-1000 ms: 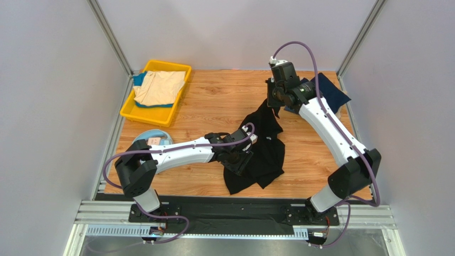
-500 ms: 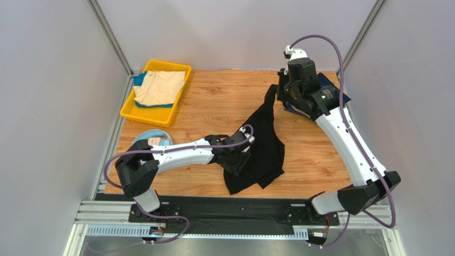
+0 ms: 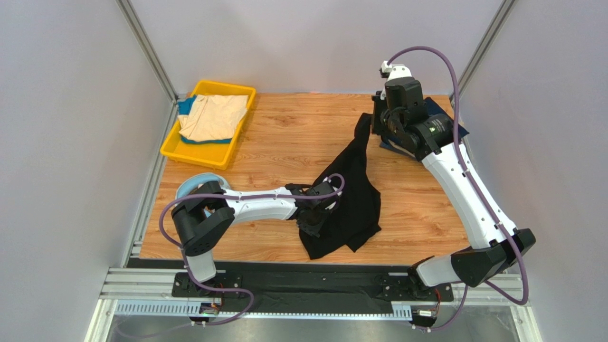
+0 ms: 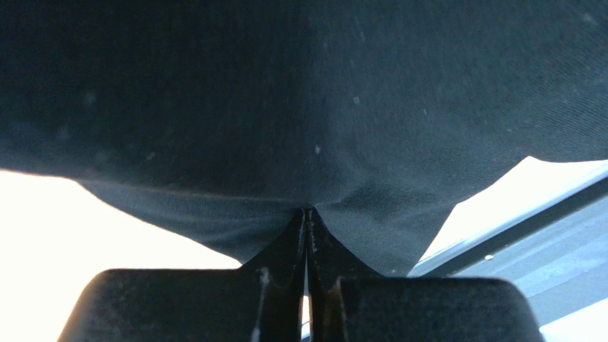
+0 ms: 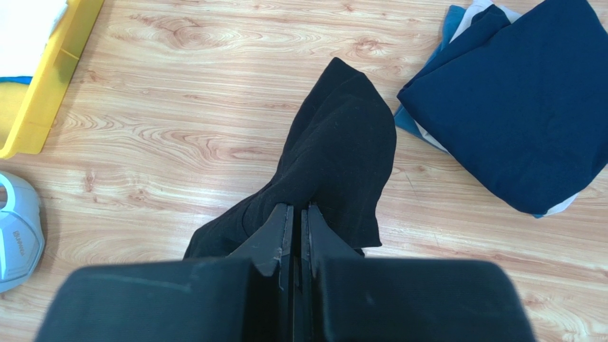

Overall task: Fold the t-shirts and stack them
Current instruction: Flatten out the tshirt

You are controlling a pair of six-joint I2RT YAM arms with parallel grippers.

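Left wrist: mostly black t-shirt [image 4: 307, 107]

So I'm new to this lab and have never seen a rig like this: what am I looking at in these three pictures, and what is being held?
These are two white robot arms bolted at the near edge of a wooden table. The wide picture is taken from above and behind them, so the left arm is on the left and the right arm on the right. The other two pictures come from a small camera on each wrist, looking past that arm's own black jaws. Both pairs of jaws are shut on one black t-shirt. The right arm holds one end up off the table, and the left pinches it lower down. A yellow tray at the far left holds a beige shirt. A folded navy shirt lies at the far right, and a light-blue device with a loop handle sits near the tray.
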